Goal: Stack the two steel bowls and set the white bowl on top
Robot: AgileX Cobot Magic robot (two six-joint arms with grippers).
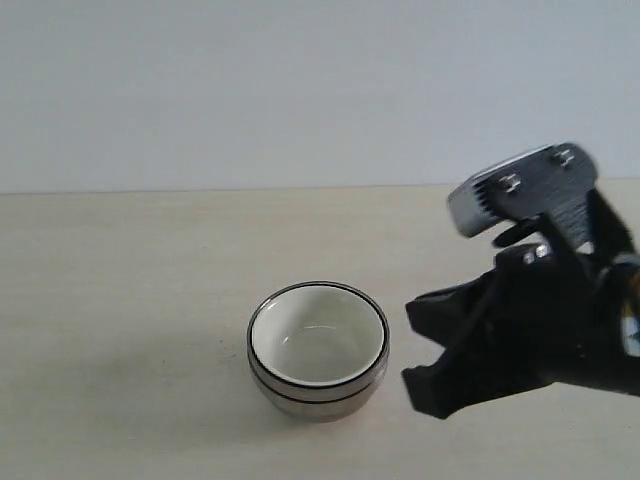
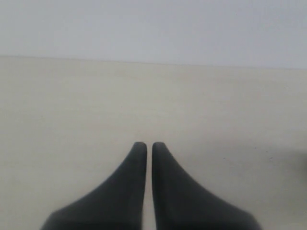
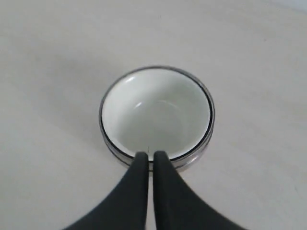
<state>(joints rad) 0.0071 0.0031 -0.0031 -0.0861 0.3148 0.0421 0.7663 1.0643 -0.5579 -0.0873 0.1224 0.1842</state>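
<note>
The white bowl (image 1: 318,345) sits nested on top of the steel bowls (image 1: 312,400), whose shiny walls show as bands beneath its dark rim. Seen from the right wrist, the white bowl (image 3: 156,115) lies inside the steel rims (image 3: 195,155). My right gripper (image 1: 420,350) hovers just right of the stack, apart from it. Its fingers are shut with nothing between them, and the right gripper (image 3: 149,154) points at the stack's near rim. My left gripper (image 2: 145,144) is shut over bare table and is not seen in the exterior view.
The pale tabletop (image 1: 120,300) spreads around the stack, with a plain wall (image 1: 300,90) behind its far edge. The right arm's black body (image 1: 560,300) fills the right side of the exterior view.
</note>
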